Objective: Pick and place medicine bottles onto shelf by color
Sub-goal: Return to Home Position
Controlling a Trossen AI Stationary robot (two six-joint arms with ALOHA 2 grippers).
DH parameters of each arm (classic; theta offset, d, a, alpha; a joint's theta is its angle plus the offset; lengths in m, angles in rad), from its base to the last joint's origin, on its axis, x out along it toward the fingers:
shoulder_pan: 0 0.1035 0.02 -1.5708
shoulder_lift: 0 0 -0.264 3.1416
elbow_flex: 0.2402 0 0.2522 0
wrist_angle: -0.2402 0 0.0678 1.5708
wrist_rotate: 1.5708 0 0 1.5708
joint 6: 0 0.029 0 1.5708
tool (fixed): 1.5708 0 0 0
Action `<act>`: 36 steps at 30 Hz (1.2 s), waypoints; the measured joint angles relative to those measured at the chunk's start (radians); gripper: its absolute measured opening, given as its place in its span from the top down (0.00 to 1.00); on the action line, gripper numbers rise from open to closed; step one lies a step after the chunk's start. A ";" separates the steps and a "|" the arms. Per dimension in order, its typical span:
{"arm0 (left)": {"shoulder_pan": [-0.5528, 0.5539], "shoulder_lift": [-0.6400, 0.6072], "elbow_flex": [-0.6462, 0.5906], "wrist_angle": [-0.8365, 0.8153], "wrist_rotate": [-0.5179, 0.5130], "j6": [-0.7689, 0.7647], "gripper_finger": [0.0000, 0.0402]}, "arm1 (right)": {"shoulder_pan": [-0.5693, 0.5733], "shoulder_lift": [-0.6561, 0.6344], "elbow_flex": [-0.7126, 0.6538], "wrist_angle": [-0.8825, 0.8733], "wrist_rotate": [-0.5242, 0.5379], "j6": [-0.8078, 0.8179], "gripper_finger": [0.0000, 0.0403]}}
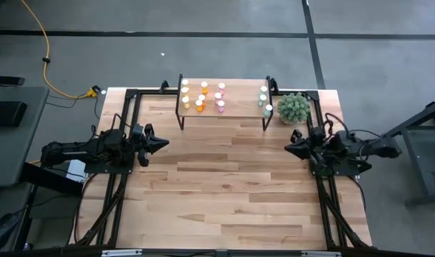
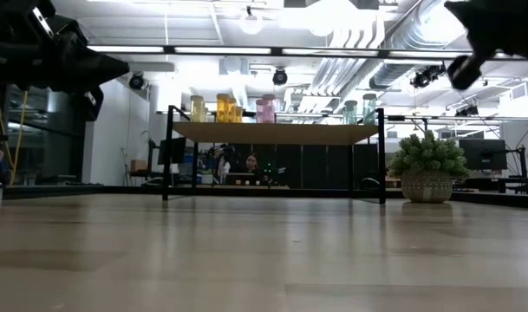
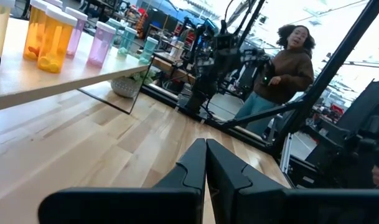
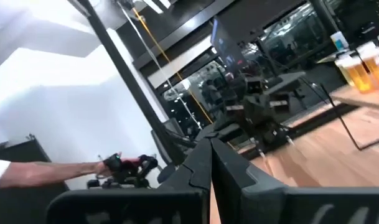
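The shelf (image 1: 223, 100) stands at the table's far edge on thin black legs. The medicine bottles stand upright on its top in groups: yellow (image 1: 185, 93), orange (image 1: 201, 96), pink (image 1: 220, 96), and pale teal (image 1: 264, 100) at the right end. In the low view they line the shelf top (image 2: 277, 132). My left gripper (image 1: 163, 142) hovers at the table's left side, shut and holding nothing, pointing level toward the middle. My right gripper (image 1: 288, 148) hovers at the right side, shut and holding nothing, and points back at it. Both are well short of the shelf.
A fuzzy green plant ball in a pot (image 1: 293, 108) sits on the table just right of the shelf, close to my right arm. Bare wood tabletop (image 1: 224, 178) lies between the arms. A person (image 3: 282, 68) stands beyond the table; a hand (image 4: 58, 169) shows in the right wrist view.
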 joint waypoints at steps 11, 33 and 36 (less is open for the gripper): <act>-0.006 0.000 0.000 -0.001 0.003 0.000 1.00 | -0.010 0.011 -0.030 -0.238 0.085 -0.190 1.00; -0.033 0.000 0.000 0.005 -0.009 0.000 1.00 | -0.023 0.020 -0.029 -0.242 0.080 -0.385 1.00; -0.067 0.000 0.000 0.004 -0.011 0.000 1.00 | -0.023 0.020 -0.029 -0.242 0.080 -0.385 1.00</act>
